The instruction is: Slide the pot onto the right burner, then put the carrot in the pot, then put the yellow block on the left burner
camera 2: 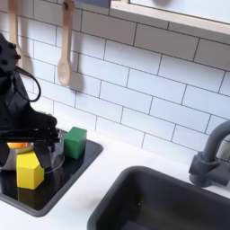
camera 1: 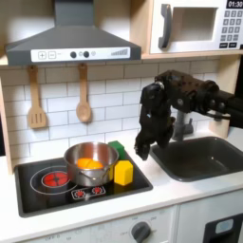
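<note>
One black gripper (camera 1: 142, 149), its jaw state unclear, hangs near the yellow block (camera 1: 123, 173), which sits on the cooktop (camera 1: 38, 195) beside the pot (camera 1: 91, 162) holding the carrot (camera 1: 88, 163) on the right burner.

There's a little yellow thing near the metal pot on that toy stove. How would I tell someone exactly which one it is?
Find the glossy black cooktop on the white counter, left of the sink in the first exterior view. On it stands a shiny steel pot. The yellow block sits on the cooktop just at the pot's right in that view; it is a plain yellow house-shaped prism, unlike the green block behind it.
</note>
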{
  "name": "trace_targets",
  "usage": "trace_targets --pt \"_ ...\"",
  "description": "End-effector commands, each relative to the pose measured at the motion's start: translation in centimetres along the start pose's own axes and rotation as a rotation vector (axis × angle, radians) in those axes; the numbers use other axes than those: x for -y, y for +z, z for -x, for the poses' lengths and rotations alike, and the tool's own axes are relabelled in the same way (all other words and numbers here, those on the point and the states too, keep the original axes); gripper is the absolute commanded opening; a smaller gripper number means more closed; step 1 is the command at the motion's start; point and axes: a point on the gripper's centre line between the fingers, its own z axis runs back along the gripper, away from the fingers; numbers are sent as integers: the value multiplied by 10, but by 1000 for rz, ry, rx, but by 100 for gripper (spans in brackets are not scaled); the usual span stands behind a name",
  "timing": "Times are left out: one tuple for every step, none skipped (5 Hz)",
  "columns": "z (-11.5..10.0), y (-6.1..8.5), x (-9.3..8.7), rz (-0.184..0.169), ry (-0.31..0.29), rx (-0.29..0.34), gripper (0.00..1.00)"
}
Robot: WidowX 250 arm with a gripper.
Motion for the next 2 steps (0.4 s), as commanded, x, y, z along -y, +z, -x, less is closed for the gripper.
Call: trace_targets --pt "-11 15 4 33 -25 156 100" --pt "-10 22 5 48 -35 217 100"
